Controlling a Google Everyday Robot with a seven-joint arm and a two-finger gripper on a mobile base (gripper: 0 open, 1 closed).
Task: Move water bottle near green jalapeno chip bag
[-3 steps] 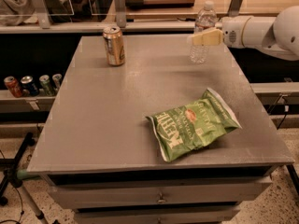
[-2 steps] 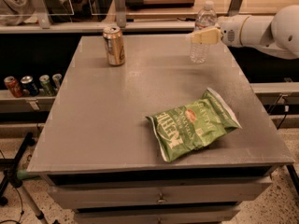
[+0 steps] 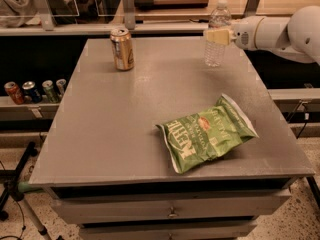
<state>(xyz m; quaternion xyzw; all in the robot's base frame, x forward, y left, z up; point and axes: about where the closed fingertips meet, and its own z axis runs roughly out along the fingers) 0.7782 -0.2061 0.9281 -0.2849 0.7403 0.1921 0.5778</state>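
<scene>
1. At the far left, below the tabletop's level, four small drink cans (image 3: 32,90) stand in a row on a low shelf: one red, one dark blue, one green and one pale.
2. A grey table (image 3: 125,119) fills the middle of the view, with a drawer front (image 3: 170,211) showing under its near edge.
3. A gold drink can (image 3: 122,49) stands upright near the table's far left corner, its top opened. It is well apart from everything else on the table.
4. The green jalapeno chip bag (image 3: 207,134) lies flat on the near right part of the table. Its white lettering faces up and one corner points toward the far right edge.
5. The water bottle (image 3: 215,54) is upright at the far right part of the table, well apart from the chip bag and farther back than it. Its white cap is on. Whether its base rests on the tabletop or hangs just above it cannot be told.
6. The gripper (image 3: 216,35) is at the bottle's middle, closing around it. One cream finger (image 3: 219,36) crosses the front of the bottle, and the other is hidden behind it.
7. The white robot arm (image 3: 280,31) reaches in level from the right edge of the view to the gripper, above the table's far right corner.
</scene>
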